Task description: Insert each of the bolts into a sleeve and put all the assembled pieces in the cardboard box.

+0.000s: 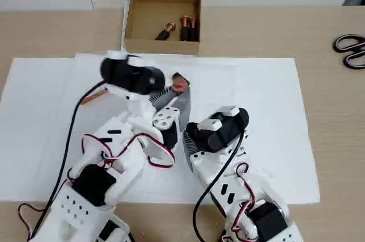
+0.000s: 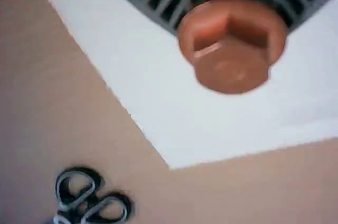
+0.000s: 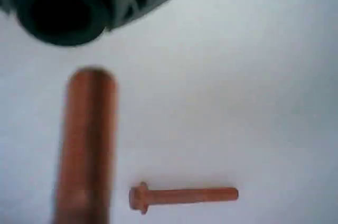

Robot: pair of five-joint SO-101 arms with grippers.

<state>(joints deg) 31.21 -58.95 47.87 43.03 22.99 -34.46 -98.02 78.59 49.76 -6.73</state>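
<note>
Three assembled pieces [image 1: 186, 28] in cardboard box [image 1: 149, 16]; scissors [image 1: 352, 51] aside.

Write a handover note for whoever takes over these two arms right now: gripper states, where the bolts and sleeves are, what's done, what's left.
Left gripper: shut on a bolt.
Right gripper: shut on a black sleeve, close beside the left gripper.
Done: three assembled pieces lie in the cardboard box.
Left: the held bolt is not yet in the sleeve; join them and box the piece. A loose bolt lies bare on the white paper.
</note>
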